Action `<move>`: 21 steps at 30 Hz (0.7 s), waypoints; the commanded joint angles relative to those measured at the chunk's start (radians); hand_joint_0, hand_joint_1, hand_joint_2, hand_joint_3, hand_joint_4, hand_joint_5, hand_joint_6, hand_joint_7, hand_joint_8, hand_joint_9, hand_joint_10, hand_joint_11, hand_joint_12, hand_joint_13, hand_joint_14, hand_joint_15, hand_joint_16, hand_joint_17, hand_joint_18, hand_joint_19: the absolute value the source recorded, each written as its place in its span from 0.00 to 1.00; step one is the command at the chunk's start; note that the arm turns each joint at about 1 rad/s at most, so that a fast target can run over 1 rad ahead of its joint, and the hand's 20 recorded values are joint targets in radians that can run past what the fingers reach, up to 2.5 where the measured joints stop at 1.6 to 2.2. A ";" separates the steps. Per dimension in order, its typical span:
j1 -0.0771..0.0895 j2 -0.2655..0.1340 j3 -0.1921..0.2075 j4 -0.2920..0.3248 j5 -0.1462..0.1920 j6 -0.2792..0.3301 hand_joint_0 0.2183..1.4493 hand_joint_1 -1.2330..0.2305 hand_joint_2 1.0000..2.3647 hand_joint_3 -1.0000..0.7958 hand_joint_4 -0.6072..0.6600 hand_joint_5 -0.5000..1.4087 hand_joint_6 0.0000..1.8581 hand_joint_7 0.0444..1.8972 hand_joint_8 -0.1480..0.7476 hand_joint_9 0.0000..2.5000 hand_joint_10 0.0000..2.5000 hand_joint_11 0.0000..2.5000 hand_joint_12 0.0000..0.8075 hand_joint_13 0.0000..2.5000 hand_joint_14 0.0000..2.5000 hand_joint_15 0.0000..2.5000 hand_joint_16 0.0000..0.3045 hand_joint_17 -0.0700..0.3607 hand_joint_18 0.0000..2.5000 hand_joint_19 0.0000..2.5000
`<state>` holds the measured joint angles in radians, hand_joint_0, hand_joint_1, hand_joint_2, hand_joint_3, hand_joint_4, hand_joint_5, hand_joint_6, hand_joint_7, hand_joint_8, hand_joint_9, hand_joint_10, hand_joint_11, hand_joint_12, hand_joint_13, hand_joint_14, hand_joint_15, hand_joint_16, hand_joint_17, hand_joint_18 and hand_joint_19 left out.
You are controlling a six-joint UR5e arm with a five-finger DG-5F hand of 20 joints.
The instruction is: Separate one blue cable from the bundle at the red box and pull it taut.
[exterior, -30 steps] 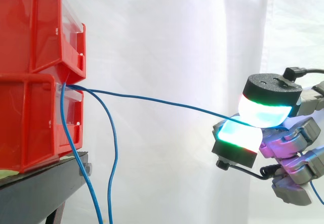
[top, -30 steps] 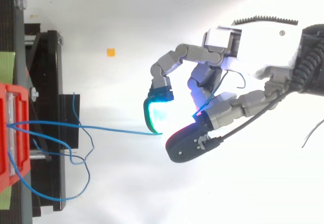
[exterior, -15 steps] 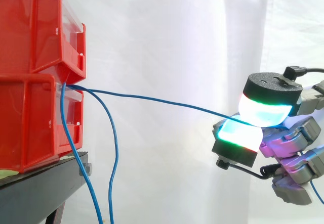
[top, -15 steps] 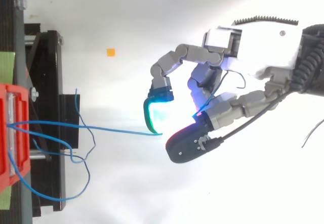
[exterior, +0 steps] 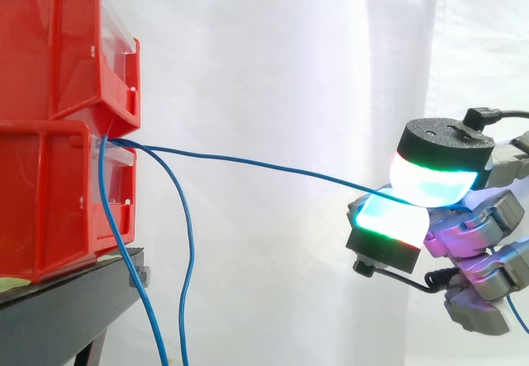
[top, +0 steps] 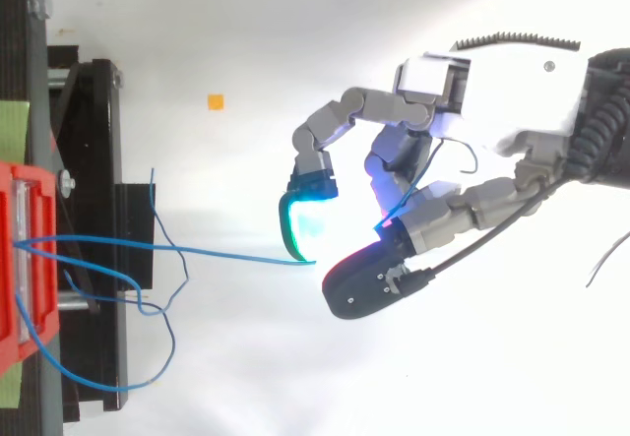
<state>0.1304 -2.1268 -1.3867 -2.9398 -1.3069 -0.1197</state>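
Note:
Two stacked red bins (exterior: pixel 58 126) stand at the left on a black stand (exterior: pixel 66 308). Blue cables come out at the seam between them. One blue cable (exterior: pixel 248 164) runs right in a slight sag to my hand (exterior: pixel 463 234), pinched between two glowing cyan-green fingertips (exterior: pixel 430 183). From above, the same cable (top: pixel 217 251) leads from the red bin (top: pixel 25 259) to the hand (top: pixel 472 131). The other blue cables (exterior: pixel 186 242) hang down in loops beside the stand.
A white curtain (exterior: pixel 289 68) hangs behind the work. The loose cable loops (top: pixel 148 308) lie over the black stand (top: pixel 94 160) in the top view. A small orange marker (top: pixel 215 101) sits on the white floor.
The hand and held cable have stayed put. The loose hanging cables have swung slightly.

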 commanded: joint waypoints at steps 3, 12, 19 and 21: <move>-0.002 -0.001 0.000 0.001 0.000 0.000 0.42 0.29 0.01 0.52 0.39 0.19 0.51 0.70 0.56 0.46 0.45 0.70 0.50 0.60 0.05 0.68 0.20 0.48 0.43 0.38; -0.002 -0.001 0.000 0.001 0.000 0.000 0.43 0.28 0.01 0.52 0.39 0.19 0.51 0.69 0.56 0.46 0.45 0.69 0.50 0.60 0.05 0.68 0.20 0.48 0.43 0.38; -0.002 0.001 0.000 -0.001 0.000 0.000 0.43 0.28 0.01 0.52 0.40 0.19 0.51 0.69 0.56 0.46 0.45 0.70 0.50 0.60 0.05 0.68 0.20 0.48 0.43 0.38; -0.002 -0.001 0.000 0.001 0.000 0.000 0.43 0.28 0.01 0.52 0.39 0.19 0.51 0.70 0.56 0.46 0.45 0.70 0.50 0.60 0.05 0.68 0.20 0.47 0.43 0.38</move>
<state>0.1290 -2.1271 -1.3867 -2.9395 -1.3070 -0.1196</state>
